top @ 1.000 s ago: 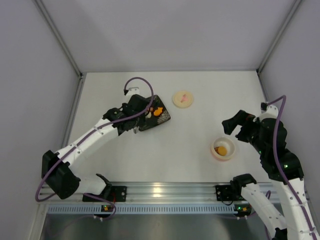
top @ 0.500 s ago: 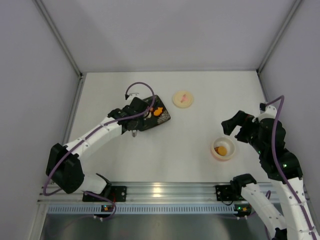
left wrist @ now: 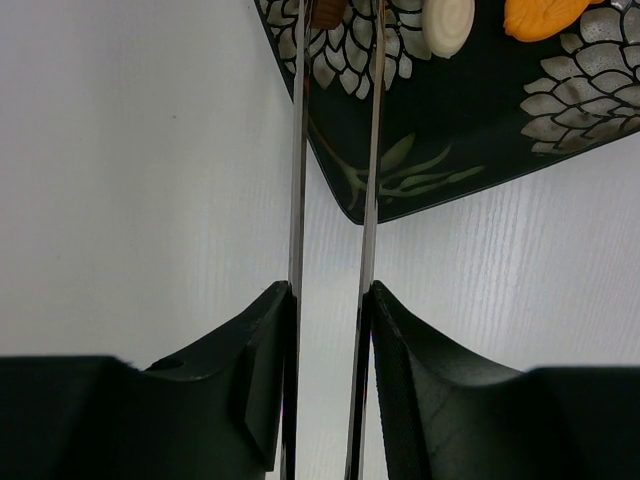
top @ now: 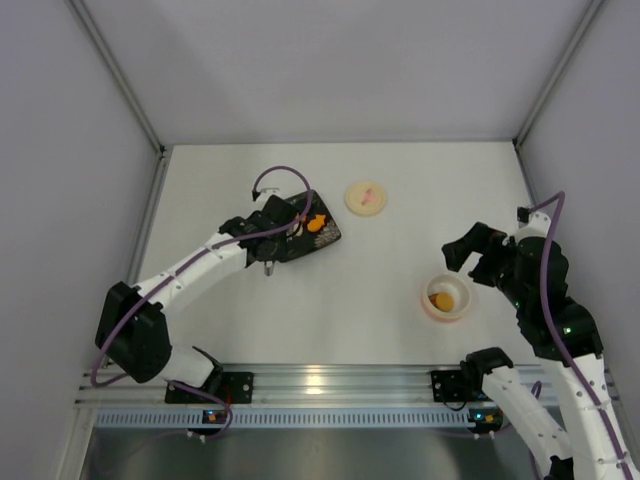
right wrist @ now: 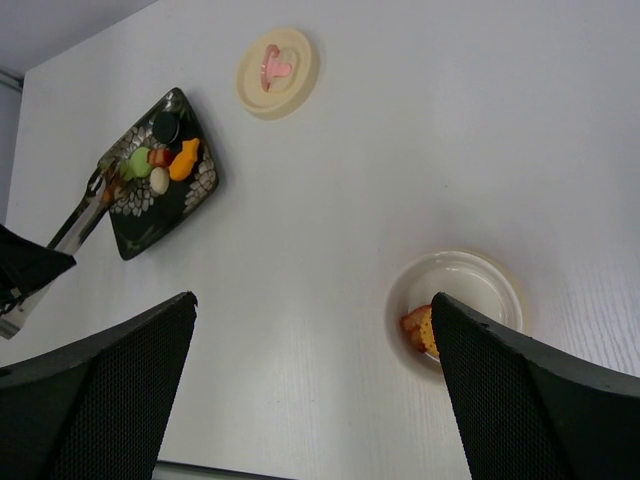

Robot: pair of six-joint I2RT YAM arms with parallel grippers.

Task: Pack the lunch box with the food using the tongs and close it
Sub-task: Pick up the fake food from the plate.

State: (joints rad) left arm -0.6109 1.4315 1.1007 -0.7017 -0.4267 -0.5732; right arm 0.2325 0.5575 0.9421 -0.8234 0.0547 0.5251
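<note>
My left gripper [left wrist: 330, 295] [top: 272, 245] is shut on the silvery tongs [left wrist: 297, 150] [right wrist: 80, 220], one arm pressed against each finger. The tong tips reach over the dark patterned plate [left wrist: 470, 130] [top: 300, 245] and flank a brown food piece [left wrist: 325, 12]. Cream [left wrist: 447, 25] and orange [left wrist: 545, 15] pieces lie beside it. The round lunch box [top: 446, 298] [right wrist: 457, 305] stands open at the right with an orange piece [right wrist: 420, 328] inside. My right gripper [right wrist: 312, 300] [top: 468, 255] hovers open above it, holding nothing. The cream lid [top: 365, 197] [right wrist: 276, 72] lies apart.
White walls close in the table on the left, back and right. The aluminium rail [top: 330, 385] with both arm bases runs along the near edge. A purple cable [top: 280, 172] loops above the left wrist.
The left forearm and wrist have swung slightly toward the near side, with the tong tips staying over the plate. The right arm has barely moved.
</note>
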